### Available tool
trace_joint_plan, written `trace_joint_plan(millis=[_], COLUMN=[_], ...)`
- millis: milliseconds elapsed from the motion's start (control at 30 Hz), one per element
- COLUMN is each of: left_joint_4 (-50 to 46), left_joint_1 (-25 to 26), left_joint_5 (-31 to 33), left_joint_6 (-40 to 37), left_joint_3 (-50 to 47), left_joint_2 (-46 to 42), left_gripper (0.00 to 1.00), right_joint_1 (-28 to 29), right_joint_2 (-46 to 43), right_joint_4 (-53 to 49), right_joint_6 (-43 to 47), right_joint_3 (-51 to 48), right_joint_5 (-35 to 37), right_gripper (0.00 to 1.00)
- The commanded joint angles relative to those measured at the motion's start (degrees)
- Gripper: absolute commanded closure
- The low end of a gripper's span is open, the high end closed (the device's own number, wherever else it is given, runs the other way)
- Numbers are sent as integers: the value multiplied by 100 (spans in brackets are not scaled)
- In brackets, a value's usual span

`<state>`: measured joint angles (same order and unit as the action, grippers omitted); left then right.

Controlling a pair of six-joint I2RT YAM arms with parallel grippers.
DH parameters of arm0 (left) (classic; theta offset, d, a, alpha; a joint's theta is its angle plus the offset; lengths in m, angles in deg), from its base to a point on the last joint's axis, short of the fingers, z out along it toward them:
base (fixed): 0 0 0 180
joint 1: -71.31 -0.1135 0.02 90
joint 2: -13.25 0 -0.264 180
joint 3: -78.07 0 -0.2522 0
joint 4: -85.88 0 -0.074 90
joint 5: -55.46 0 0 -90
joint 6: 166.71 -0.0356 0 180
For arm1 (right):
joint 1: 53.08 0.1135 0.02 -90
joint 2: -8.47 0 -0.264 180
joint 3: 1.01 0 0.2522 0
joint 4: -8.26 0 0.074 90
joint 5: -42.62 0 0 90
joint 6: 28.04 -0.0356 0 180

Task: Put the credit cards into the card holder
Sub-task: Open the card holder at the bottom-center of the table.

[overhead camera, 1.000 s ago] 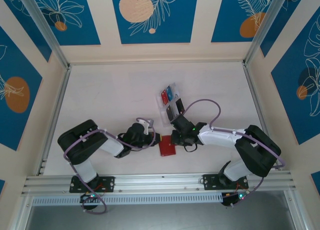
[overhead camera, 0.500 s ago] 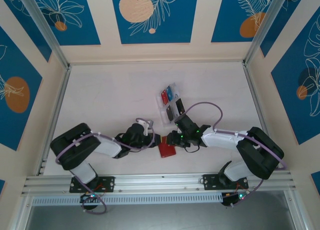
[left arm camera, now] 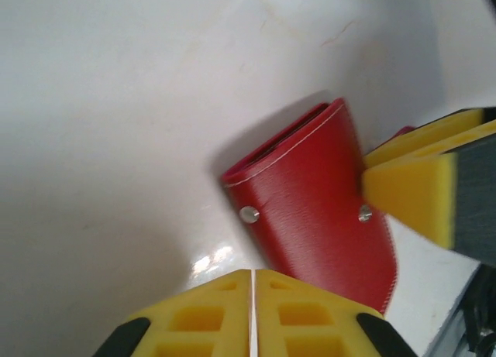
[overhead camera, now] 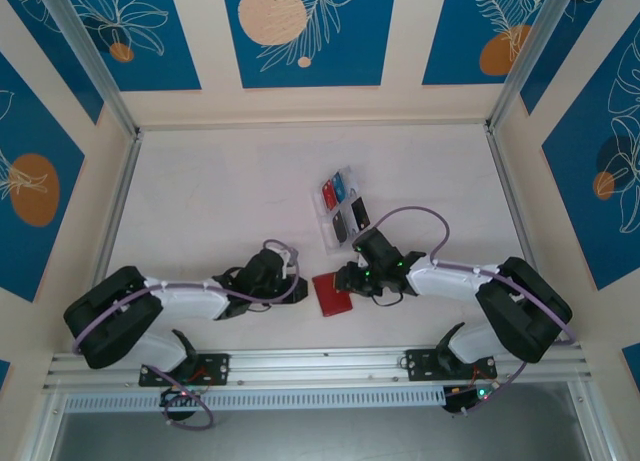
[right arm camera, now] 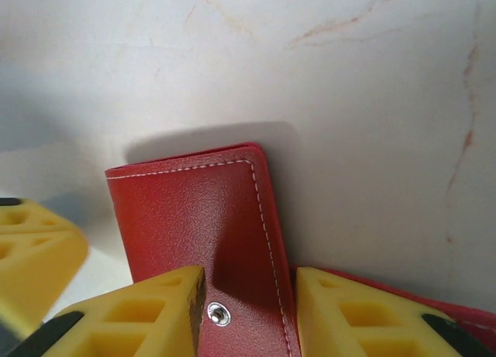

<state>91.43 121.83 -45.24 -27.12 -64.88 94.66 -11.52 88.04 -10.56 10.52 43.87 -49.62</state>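
Note:
The red card holder [overhead camera: 332,294] lies closed on the table between the two arms. It also shows in the left wrist view [left arm camera: 318,206] and the right wrist view [right arm camera: 194,217]. My left gripper [overhead camera: 300,291] is shut and empty, its pads pressed together [left arm camera: 253,295] just short of the holder's left side. My right gripper [overhead camera: 346,278] stands open over the holder's upper right corner [right arm camera: 248,307], one fingertip [right arm camera: 147,314] on the snap flap and the other past its stitched edge. The credit cards, red [overhead camera: 328,194], blue [overhead camera: 342,187] and black [overhead camera: 349,221], stay in a clear tray.
The clear plastic tray [overhead camera: 322,218] sits just behind the right gripper, toward the table's middle. A metal rail [overhead camera: 320,361] runs along the near edge by the arm bases. Framed walls close off the left, right and back sides.
The left arm has dropped lower and stretched out, and its gripper has drawn back a little from the holder's left edge. The holder has turned slightly. The right gripper has barely moved.

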Motion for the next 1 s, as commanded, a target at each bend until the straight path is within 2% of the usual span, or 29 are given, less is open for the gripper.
trace_joint_plan(millis=[0, 233, 633, 800, 967], left_joint_4=[-67, 420, 1020, 1078, 262], left_joint_1=[197, 403, 485, 433, 388], left_joint_5=[-194, -237, -191, 2, 492], left_joint_6=[-116, -28, 166, 302, 361], left_joint_3=[207, 443, 755, 515, 277], left_joint_2=[402, 1119, 1767, 1480, 941], left_gripper=[94, 96, 96, 85, 74], right_joint_1=[-51, -113, -52, 85, 259], right_joint_2=[-226, -362, -910, -732, -384], right_joint_4=[72, 191, 31, 193, 388], right_joint_6=[-50, -37, -72, -124, -205], right_joint_3=[-109, -169, -16, 147, 359], right_joint_5=[-297, -624, -838, -919, -927], right_gripper=[63, 65, 65, 63, 61])
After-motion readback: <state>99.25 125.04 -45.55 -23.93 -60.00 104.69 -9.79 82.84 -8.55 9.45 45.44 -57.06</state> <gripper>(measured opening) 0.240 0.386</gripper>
